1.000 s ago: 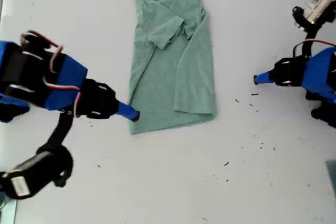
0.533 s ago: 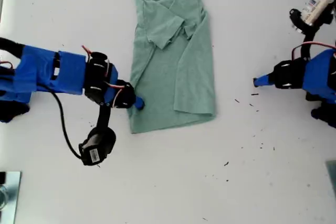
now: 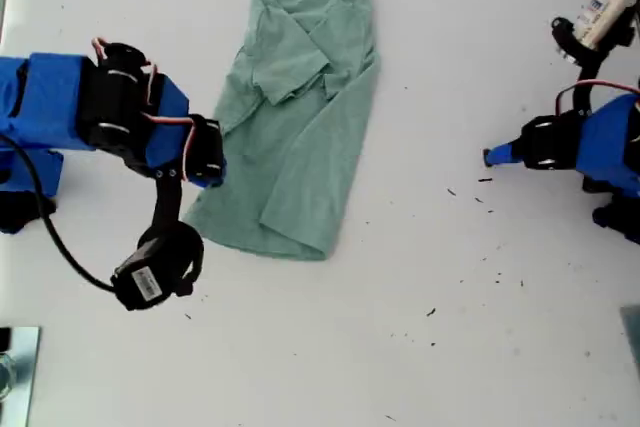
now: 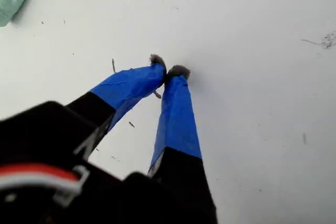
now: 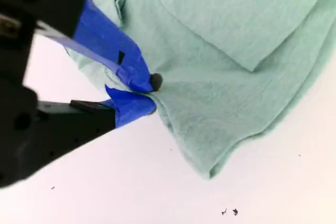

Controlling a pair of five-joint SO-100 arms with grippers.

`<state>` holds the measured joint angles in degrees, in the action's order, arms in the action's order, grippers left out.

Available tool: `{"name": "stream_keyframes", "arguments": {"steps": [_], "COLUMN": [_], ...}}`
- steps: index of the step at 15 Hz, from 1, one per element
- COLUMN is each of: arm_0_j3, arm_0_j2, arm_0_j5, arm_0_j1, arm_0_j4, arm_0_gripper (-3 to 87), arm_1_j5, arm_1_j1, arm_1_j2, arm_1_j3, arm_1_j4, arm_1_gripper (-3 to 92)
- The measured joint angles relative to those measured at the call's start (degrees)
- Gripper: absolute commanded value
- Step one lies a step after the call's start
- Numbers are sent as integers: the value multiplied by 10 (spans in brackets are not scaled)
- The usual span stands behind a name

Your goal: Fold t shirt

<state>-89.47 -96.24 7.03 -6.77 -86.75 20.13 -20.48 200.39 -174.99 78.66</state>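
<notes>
At the exterior view's left, a blue and black arm reaches in over the white table (image 3: 420,367). The rig says to call its claw my second gripper (image 3: 213,175). It is pinching the edge of the t shirt (image 3: 295,137). In the second wrist view, my second gripper (image 5: 151,94) has its two blue tips squeezed tight on the cloth, and the t shirt (image 5: 220,77) bunches up in little wrinkles there. A black camera on a cable (image 3: 150,272) hangs down under this arm.

The t shirt is pale green. It lies in the middle of the table, nearer the top of the exterior view. It is already folded long and thin, with a sleeve tucked over the front. It lies slanted, and its bottom end points toward the exterior view's lower left.

At the exterior view's right is the other blue arm, with my first gripper (image 3: 492,154). It is well apart from the shirt. In the first wrist view, my first gripper (image 4: 169,71) has its tips pressed together with nothing in them. They sit just over the bare table (image 4: 252,35), where a few dark specks lie.
</notes>
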Motion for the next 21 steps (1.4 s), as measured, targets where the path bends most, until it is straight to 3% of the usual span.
{"name": "stream_keyframes", "arguments": {"steps": [4, 6, 8, 9, 11, 14, 16, 18, 19, 20, 21], "arm_0_j3": [271, 365, 378, 380, 358, 112, -189, -517, -655, -770, -838], "arm_0_j2": [193, 316, 412, 412, 330, -31, -260, -454, -544, -641, -734], "arm_0_j5": [-56, -87, -171, -179, -171, -161, -122, -35, 7, 41, 57], "arm_0_j1": [1, 1, 1, 2, 2, -10, -20, 11, 33, 38, 39], "arm_0_j4": [0, 35, 83, 76, -16, -16, 109, 282, 323, 330, 321], "arm_0_gripper": [-2, 264, 313, 315, 300, 189, 73, 54, 40, 21, 68], "arm_1_j5": [-2, -5, -5, -5, -9, -10, -8, -2, -2, -2, -6], "arm_1_j1": [0, 0, 0, 0, 0, 0, -1, -4, -4, -4, -4], "arm_1_j2": [0, 0, 0, 0, 0, 0, 0, 0, 0, 0, 0], "arm_1_j3": [0, 0, 0, 0, 0, 0, 0, 0, 0, 0, 0], "arm_1_j4": [0, 0, 0, 0, 0, 0, 0, 0, 0, 0, 0], "arm_1_gripper": [29, 29, 29, 30, 81, 92, 63, 30, 22, 22, 22]}}
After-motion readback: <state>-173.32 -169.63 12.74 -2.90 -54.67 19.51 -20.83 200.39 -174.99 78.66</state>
